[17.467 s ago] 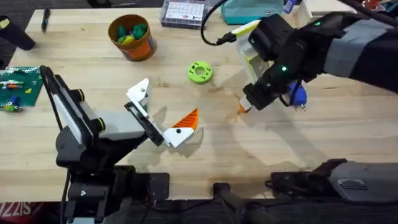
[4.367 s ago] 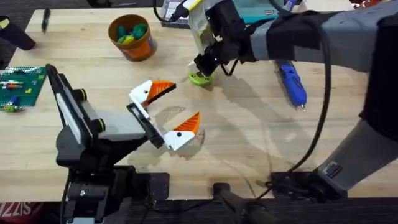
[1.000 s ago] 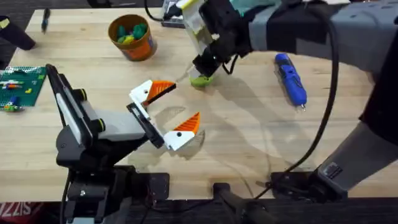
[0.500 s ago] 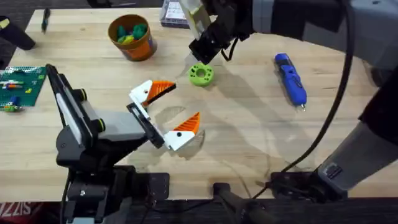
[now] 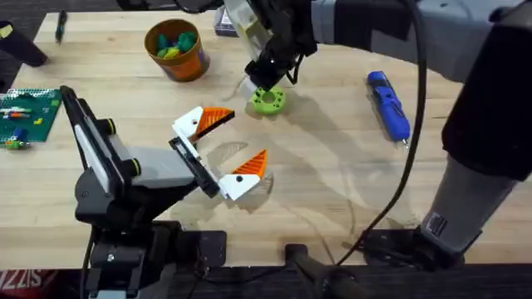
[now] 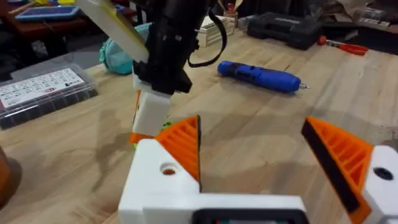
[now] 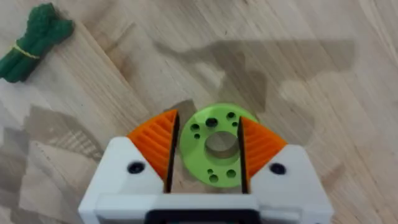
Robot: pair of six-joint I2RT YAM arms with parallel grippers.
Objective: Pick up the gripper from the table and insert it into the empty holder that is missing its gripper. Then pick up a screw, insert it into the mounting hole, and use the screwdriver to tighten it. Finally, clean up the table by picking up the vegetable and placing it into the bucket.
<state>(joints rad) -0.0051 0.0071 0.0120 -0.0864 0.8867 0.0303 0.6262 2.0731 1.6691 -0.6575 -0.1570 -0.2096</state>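
Change: half a second ago the right pincer stood just beyond the green disc; it has now come back over it.
Right pincer: released, its orange pads standing either side of the disc (whether they touch it I cannot tell).
Disc: flat on the table, about where it lay before.
Orange tip: seated on the far white finger base, which was bare 17.5 s ago; the insertion looks done.
Left pincer: released, empty, both tips on, held raised at near left.
Meaning: probably the screw step; no screw can be made out.
Screwdriver: lying at far right, untouched, well apart from both pincers.
Bucket: far left, toy pieces inside.
Vegetable: green bundle on the wood near the disc, not yet binned.
Other: parts box at the far edge.
In the way: nothing between disc and finger base.
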